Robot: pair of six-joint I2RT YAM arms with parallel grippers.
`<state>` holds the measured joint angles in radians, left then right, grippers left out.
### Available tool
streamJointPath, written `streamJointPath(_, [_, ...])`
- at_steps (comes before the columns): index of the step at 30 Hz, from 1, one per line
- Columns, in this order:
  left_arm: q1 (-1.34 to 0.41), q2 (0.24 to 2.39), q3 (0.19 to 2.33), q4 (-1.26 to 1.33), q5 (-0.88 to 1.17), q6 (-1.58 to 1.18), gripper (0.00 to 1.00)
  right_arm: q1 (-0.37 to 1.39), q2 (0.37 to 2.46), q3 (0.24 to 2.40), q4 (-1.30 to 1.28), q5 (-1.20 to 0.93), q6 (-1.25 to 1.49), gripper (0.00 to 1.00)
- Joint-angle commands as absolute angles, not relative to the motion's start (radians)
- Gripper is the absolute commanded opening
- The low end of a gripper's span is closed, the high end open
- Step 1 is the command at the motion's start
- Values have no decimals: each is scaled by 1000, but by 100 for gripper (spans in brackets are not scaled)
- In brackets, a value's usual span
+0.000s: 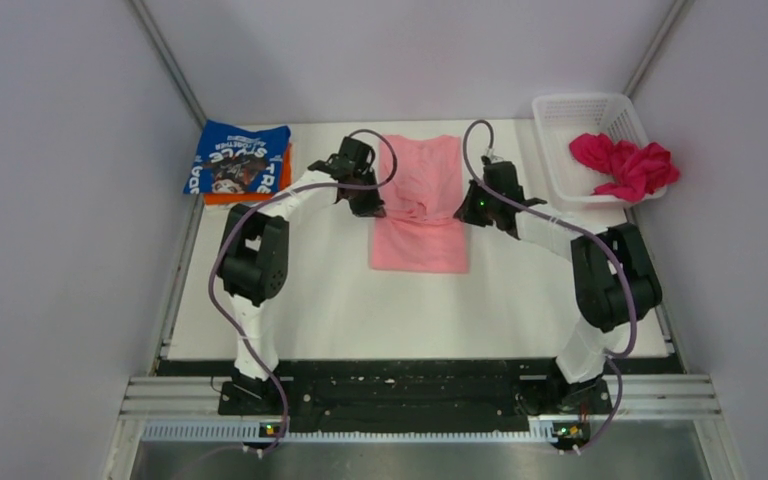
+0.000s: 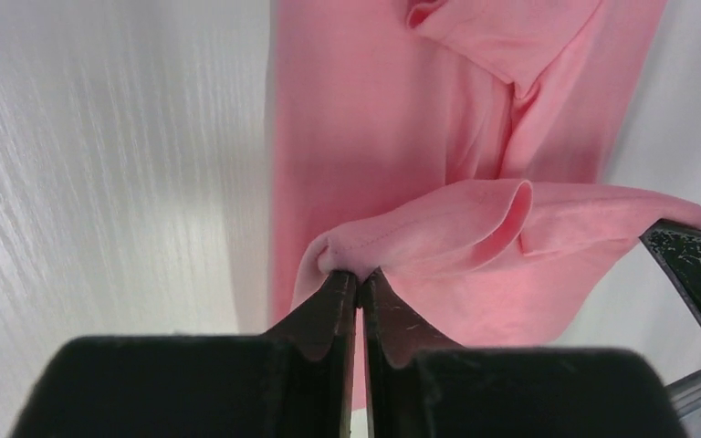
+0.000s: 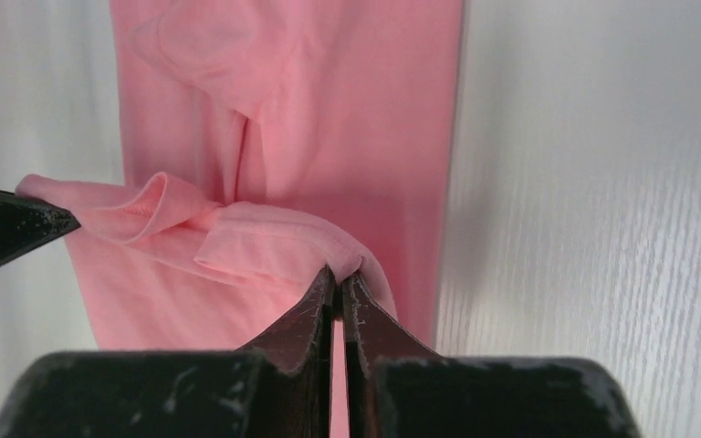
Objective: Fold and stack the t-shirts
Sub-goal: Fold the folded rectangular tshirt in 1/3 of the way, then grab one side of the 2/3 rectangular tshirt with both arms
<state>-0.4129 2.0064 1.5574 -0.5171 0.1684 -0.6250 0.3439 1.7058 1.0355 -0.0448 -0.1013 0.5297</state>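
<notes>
Holding: my left gripper point(image 2: 360, 276) and right gripper point(image 3: 339, 274) each clamp an edge of the shirt point(image 1: 420, 245), its body flat beyond my fingertips.
Risk: shallow bite; an uneven pull may slip it.

Light pink t-shirt point(image 1: 418, 215) is showing plain, no print, the same flat pink in both wrist views. Blue t-shirt point(image 1: 240, 155) is carrying white lettering plus a dark-and-white print, with the orange t-shirt point(image 1: 222, 198) showing as a strip under it; magenta t-shirt point(image 1: 625, 165) is reading solid against the white lattice basket point(image 1: 560, 130). Left gripper point(image 2: 359, 274) and right gripper point(image 3: 338, 274) are showing black, and the table point(image 1: 340, 300) is showing white with fine grain.
</notes>
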Motion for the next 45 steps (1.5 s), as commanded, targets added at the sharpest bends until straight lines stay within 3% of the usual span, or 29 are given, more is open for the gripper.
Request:
streamJointPath(1, [-384, 2057, 1663, -526, 198, -585, 23, 293, 1788, 1127, 74, -203, 498, 4])
streamJointPath(2, [-376, 2071, 1692, -531, 217, -580, 43, 276, 1812, 1145, 98, -230, 498, 8])
streamJointPath(3, [-370, 2081, 1719, -536, 220, -581, 62, 257, 1834, 1173, 103, -246, 505, 17])
streamJointPath(5, [-364, 2084, 1761, -540, 226, -578, 86, 234, 1861, 1237, 73, -272, 501, 48])
streamJointPath(7, [-361, 2059, 1770, -537, 220, -571, 92, 230, 1849, 1253, 56, -279, 468, 71])
streamJointPath(10, [-361, 1995, 1716, -517, 217, -558, 99, 230, 1786, 1198, 66, -266, 448, 95])
streamJointPath(11, [-361, 1972, 1680, -507, 221, -557, 99, 230, 1759, 1162, 73, -263, 447, 98])
streamJointPath(21, [-374, 1675, 1173, -363, 328, -623, 99, 236, 1451, 713, 165, -279, 606, 99])
streamJointPath(26, [-377, 1652, 1031, -295, 354, -667, 98, 258, 1372, 599, 142, -294, 630, 99])
streamJointPath(31, [-381, 1697, 1000, -240, 374, -704, 82, 298, 1373, 557, 150, -299, 642, 95])
streamJointPath(34, [-383, 1728, 999, -240, 358, -708, 72, 324, 1401, 559, 147, -279, 647, 87])
streamJointPath(40, [-388, 1776, 991, -241, 369, -712, 47, 355, 1446, 566, 151, -248, 671, 62])
streamJointPath(45, [-400, 1787, 973, -233, 345, -718, 42, 360, 1450, 565, 128, -223, 674, 47])
